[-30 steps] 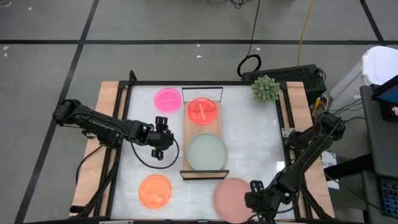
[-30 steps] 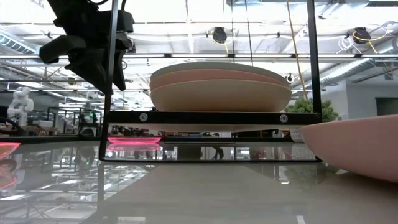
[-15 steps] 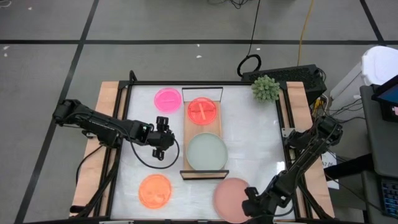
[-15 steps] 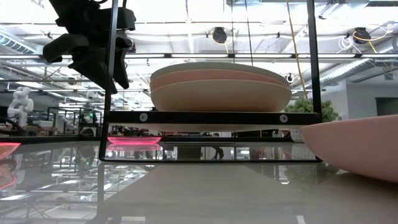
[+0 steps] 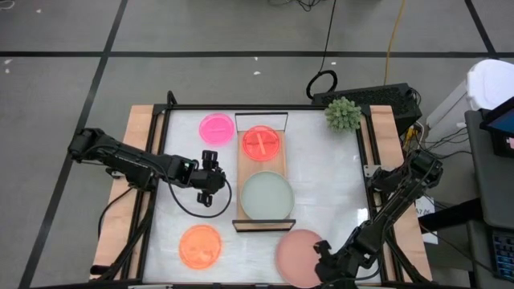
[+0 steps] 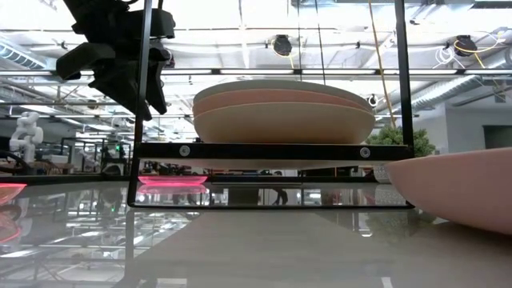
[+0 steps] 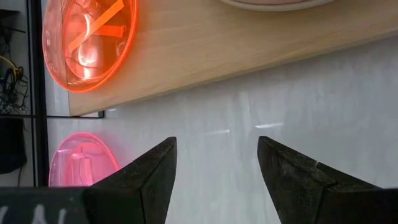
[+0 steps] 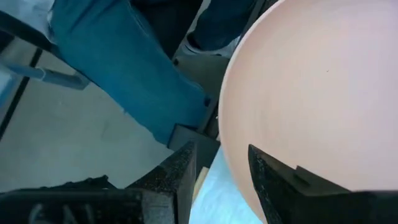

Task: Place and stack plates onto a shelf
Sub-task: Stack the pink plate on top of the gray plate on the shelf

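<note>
Right gripper (image 5: 324,258), fingers apart, at dusty-pink plate (image 5: 298,255) bottom centre; shelf (image 5: 262,173) part-filled, three plates left.

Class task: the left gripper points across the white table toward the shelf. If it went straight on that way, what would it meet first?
Probably the shelf's long wooden edge: the left gripper, open, looks over bare tabletop at it. Height is unclear.

We see a hot-pink plate (image 5: 216,128), a glowing orange-red plate (image 5: 262,142), a pale grey-green plate (image 5: 267,196), an orange plate (image 5: 200,246), a dusty-pink plate (image 5: 299,256), a light-wood shelf (image 5: 250,168), a white surface (image 5: 329,177), and a spiky green plant (image 5: 343,113).
</note>
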Controlling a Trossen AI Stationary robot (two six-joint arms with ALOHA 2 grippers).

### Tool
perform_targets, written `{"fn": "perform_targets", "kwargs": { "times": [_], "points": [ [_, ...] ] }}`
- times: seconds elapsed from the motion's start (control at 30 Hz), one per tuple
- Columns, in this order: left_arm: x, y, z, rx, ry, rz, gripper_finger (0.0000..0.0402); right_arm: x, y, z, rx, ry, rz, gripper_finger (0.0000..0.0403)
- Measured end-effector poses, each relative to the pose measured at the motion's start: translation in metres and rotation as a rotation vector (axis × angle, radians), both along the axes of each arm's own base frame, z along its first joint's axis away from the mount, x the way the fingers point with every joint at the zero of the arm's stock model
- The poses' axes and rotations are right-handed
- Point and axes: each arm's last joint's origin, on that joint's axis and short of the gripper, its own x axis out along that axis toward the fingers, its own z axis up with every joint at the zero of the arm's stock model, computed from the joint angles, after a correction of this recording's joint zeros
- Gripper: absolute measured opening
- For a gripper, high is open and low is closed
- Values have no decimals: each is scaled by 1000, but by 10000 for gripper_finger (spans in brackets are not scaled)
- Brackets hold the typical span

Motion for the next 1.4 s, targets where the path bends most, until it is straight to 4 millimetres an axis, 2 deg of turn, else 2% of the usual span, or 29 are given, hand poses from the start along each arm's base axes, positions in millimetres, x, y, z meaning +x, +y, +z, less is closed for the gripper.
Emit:
{"fn": "perform_targets", "kwargs": {
  "times": [0.53,0.67,0.83,0.93,1.1,1.4],
  "points": [
    [1,0,0,1,-7,-5,230,-2,1,-37,-163,5,173,124],
    [1,0,0,1,-8,-6,230,-2,1,-38,-172,0,191,93],
    [1,0,0,2,-8,-5,230,-2,2,-37,-164,-9,227,22],
    [1,0,0,2,-8,-5,230,-3,2,-36,-158,-10,229,12],
    [1,0,0,3,-8,-6,230,-9,2,-26,-132,-2,209,16],
    [3,0,2,4,-29,-15,230,-31,-5,22,-44,-71,84,1]
  ]
}}
